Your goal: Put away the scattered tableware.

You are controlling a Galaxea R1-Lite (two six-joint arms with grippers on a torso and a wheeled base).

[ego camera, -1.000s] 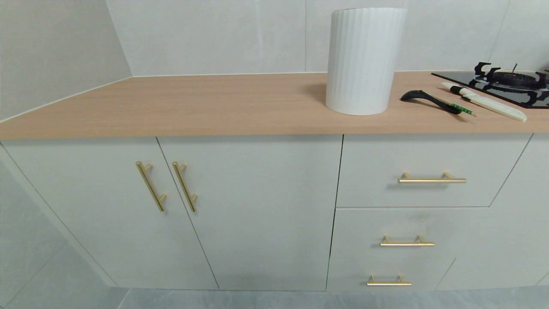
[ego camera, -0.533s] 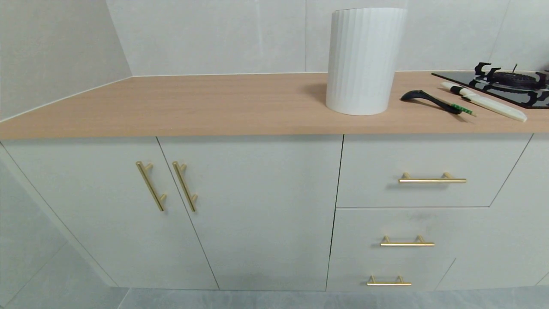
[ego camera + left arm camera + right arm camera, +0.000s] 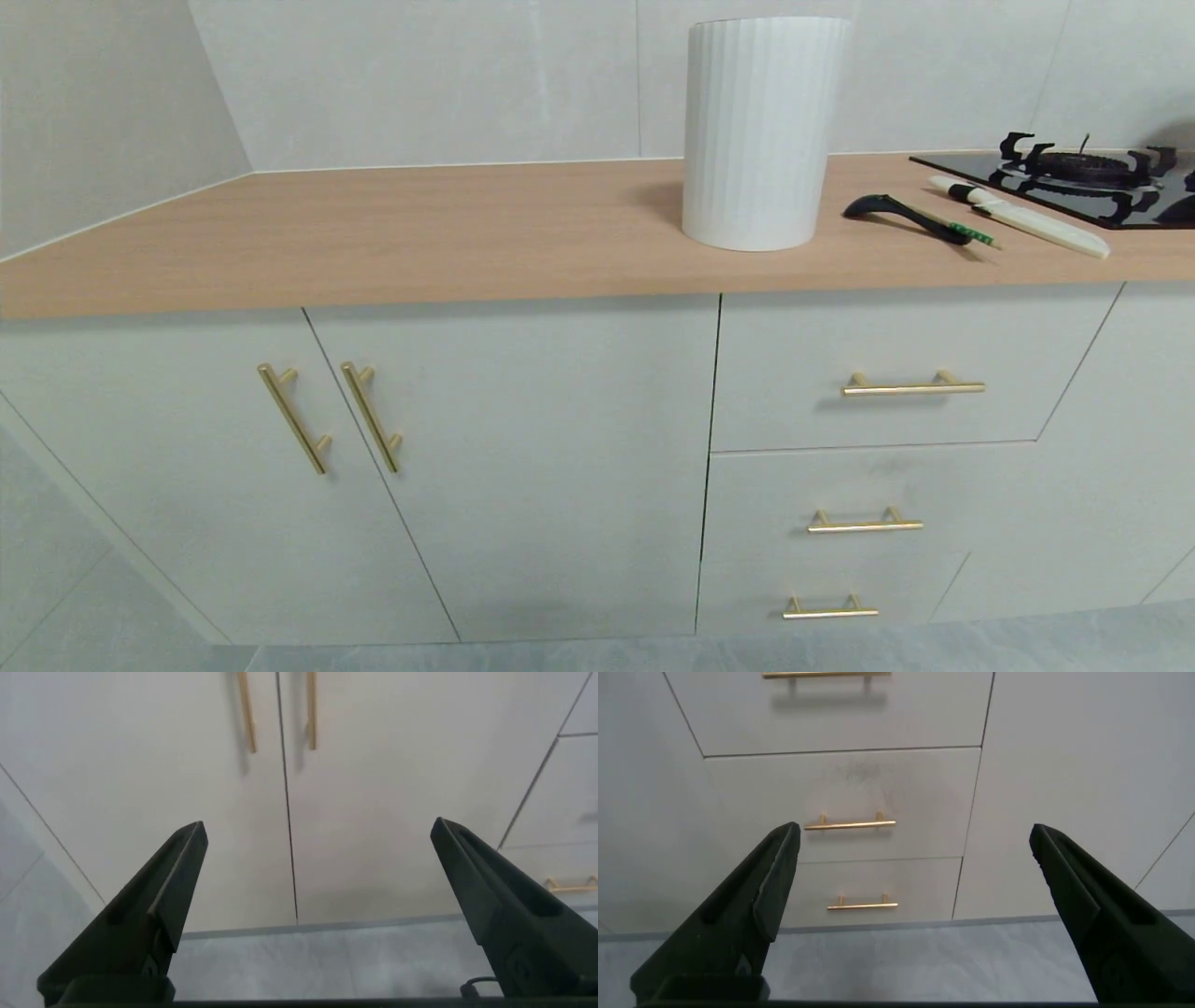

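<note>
In the head view, a white ribbed holder (image 3: 756,131) is seen upright on the desk (image 3: 420,233); its inside is hidden. A black ladle (image 3: 878,205) is laid flat at the holder's 3 o'clock. A white knife (image 3: 1022,217) is laid farther out at 3 o'clock, beside the stove (image 3: 1074,177), which is cut off by the frame edge. A thin green-banded stick (image 3: 971,233) is seen along the ladle's handle; what it is cannot be told. Below the desk, cabinet doors (image 3: 523,448) and drawers (image 3: 896,373) are shut.

In the left wrist view, the jaws of the left gripper (image 3: 318,833) are spread wide, and nothing is held or touched. The door handles (image 3: 245,709) beyond are blurred and cut off.

In the right wrist view, the jaws of the right gripper (image 3: 915,836) are likewise spread wide and empty. The drawer fronts (image 3: 878,784) are faced, and the uppermost drawer handle (image 3: 825,675) is cut off.
</note>
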